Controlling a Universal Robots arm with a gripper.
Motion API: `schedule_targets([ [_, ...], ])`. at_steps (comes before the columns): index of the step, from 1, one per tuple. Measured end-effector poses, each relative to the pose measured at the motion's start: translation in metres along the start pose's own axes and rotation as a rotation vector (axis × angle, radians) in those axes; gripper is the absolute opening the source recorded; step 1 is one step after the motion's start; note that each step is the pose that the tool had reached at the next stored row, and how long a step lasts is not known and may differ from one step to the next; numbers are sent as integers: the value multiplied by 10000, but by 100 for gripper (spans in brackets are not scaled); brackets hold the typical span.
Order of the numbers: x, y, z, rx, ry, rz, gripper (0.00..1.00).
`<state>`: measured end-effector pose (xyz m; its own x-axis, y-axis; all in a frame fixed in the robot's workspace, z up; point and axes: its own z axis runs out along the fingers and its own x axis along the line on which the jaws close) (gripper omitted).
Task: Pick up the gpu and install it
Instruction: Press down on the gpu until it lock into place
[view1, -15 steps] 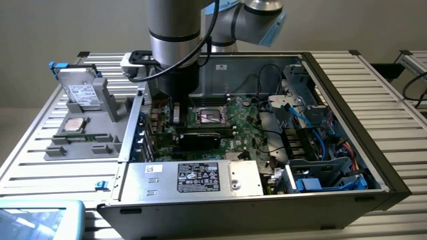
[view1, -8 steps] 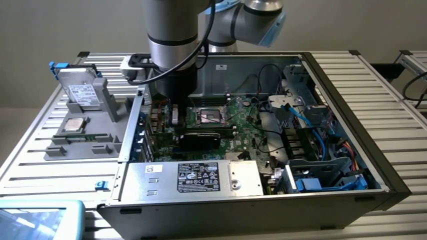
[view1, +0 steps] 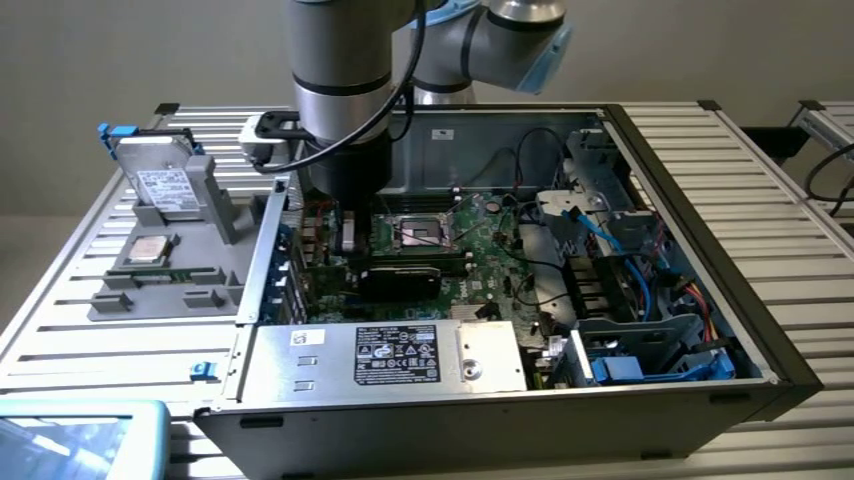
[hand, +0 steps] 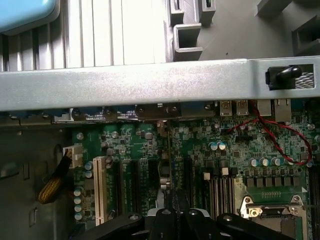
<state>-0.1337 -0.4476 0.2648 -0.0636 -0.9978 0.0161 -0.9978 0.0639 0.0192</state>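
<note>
One gripper (hand: 172, 202) clamped edge-on around the gpu (hand: 170, 165).

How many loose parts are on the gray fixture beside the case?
2. An upright silver hard drive stands at the far end of the gray fixture. A flat silver part lies mid-fixture. More could be hidden behind the upright drive.

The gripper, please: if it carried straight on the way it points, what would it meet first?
Probably the motherboard, at its expansion slots, though the graphics card clamped in the gripper would touch down before the gripper itself. How much gap remains is unclear.
</note>
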Motion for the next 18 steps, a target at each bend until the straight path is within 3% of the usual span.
schedule_targets([
  [4,-3,-21,-43,15,-30,12,12],
  [6,-5,-83,-102,1,-9,11,12],
  [10,-5,-230,-117,-11,-7,10,12],
  [18,34,-258,-34,-23,-177,11,12],
])
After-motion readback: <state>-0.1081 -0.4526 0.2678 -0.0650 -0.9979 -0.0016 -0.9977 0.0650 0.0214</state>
